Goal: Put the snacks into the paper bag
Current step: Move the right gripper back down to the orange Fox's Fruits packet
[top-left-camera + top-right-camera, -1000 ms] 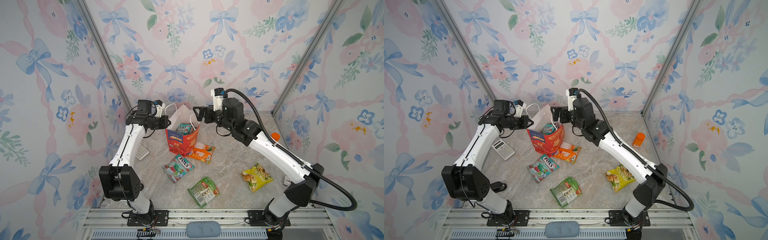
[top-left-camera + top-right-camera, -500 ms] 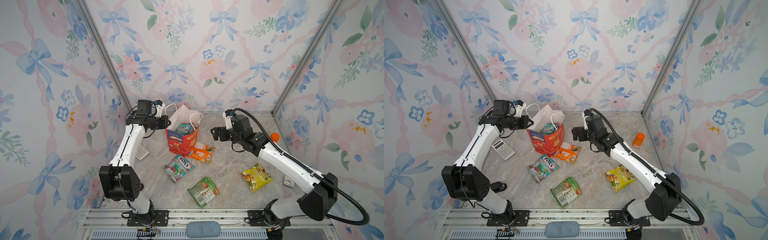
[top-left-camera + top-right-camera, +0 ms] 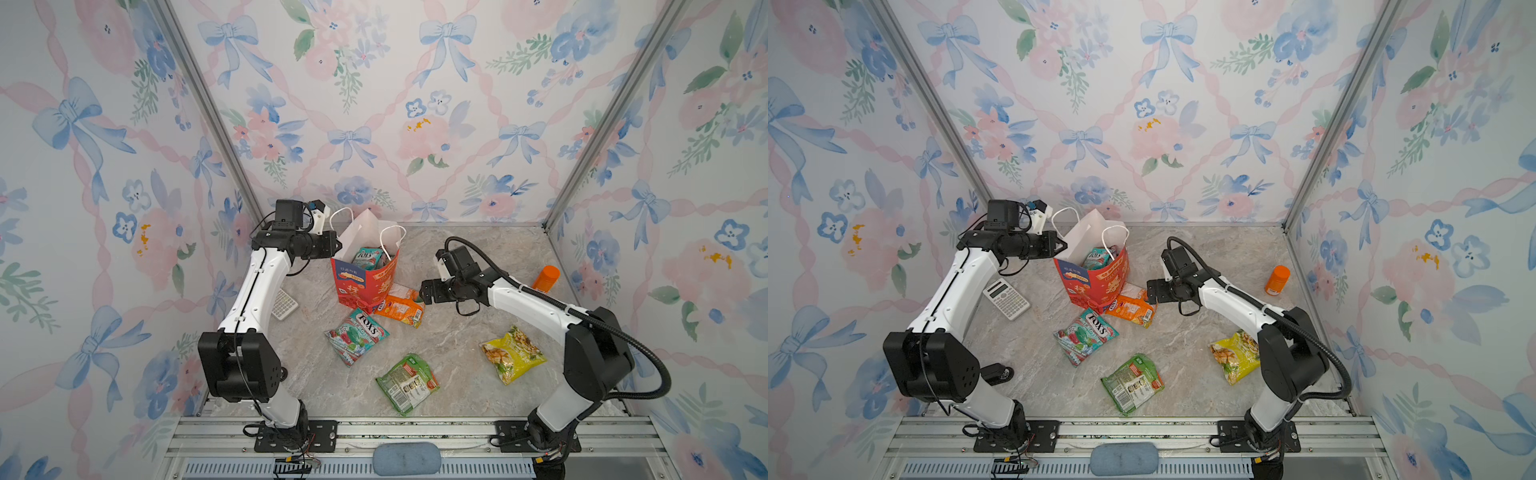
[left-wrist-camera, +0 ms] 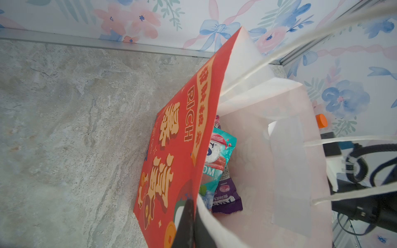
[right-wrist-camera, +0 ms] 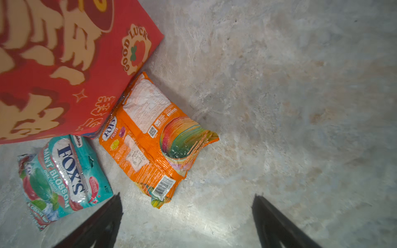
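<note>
Since a second ago the right gripper [image 3: 424, 293] has left the mouth of the paper bag [image 3: 365, 286] and come down low beside it, while the left gripper [image 3: 334, 249] has not shifted. The red bag stands upright near the back of the desk [image 3: 457, 345], mouth open. Inside, the left wrist view shows a teal FOX'S packet [image 4: 217, 154] and a purple packet [image 4: 226, 193] under it.

The left gripper is pinched together on the bag's rim, paper between its tips, holding that side open.

An orange packet [image 5: 150, 139] lies flat against the bag's foot, with a second teal packet [image 5: 62, 171] just beside it. The right gripper stands spread wide and empty. In the right wrist view the orange packet's near end lies just ahead of the gap, closer to one finger. Whether it touches the packet I cannot tell.

Farther out on the desk lie a green packet [image 3: 409, 382] toward the front and a yellow packet [image 3: 511, 353] below the right arm. A calculator [image 3: 284, 305] sits under the left arm, and an orange bottle [image 3: 546, 279] stands by the right wall.
</note>
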### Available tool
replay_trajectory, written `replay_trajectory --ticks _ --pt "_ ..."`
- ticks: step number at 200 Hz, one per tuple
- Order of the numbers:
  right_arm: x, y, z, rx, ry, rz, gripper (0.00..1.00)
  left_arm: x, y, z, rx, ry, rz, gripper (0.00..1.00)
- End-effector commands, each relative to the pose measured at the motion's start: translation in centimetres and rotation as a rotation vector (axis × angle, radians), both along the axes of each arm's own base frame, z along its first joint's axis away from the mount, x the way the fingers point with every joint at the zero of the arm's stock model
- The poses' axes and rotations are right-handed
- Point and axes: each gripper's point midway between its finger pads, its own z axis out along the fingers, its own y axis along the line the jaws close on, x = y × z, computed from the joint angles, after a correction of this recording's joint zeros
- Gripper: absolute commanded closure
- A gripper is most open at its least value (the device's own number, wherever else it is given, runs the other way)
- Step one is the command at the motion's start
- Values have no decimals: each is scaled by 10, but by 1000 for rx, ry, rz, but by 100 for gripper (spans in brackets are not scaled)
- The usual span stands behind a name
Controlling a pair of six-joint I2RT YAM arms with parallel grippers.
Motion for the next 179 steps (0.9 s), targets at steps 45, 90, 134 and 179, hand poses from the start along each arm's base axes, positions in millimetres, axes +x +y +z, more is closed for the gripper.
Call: replay_trajectory --ticks 45,90,134,179 --pt "30 24 -18 9 34 47 0 -6 3 -7 5 35 14 100" --pt "37 33 -43 5 77 54 6 -6 4 -7 8 33 15 100" --pt "29 31 -60 -21 121 47 17 -6 4 -8 8 36 14 100" --pt "0 23 -75 -45 152 27 26 -6 4 -7 10 34 16 100"
